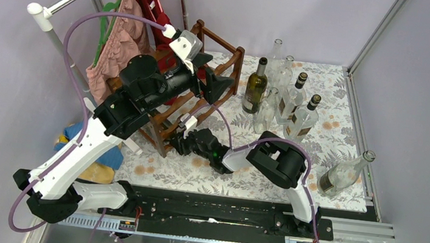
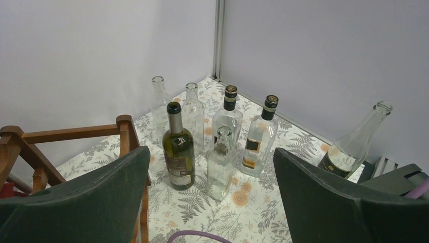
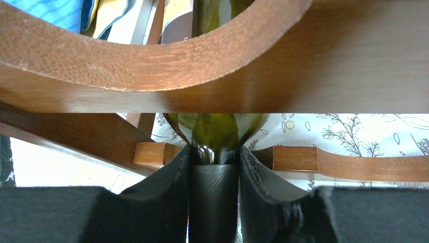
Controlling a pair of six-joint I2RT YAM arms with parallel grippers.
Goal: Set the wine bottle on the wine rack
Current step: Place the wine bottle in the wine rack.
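Neck of the wine bottle (image 3: 217,129) sits pinched in the right gripper (image 3: 213,162), body running straight ahead into the wine rack (image 3: 152,66).

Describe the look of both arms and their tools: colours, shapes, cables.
The left arm and right arm pair white shells with black joint housings. A purple cable loops along each. The left tool and right tool each carry two broad, dark, wedge-shaped fingers and a white camera mount.
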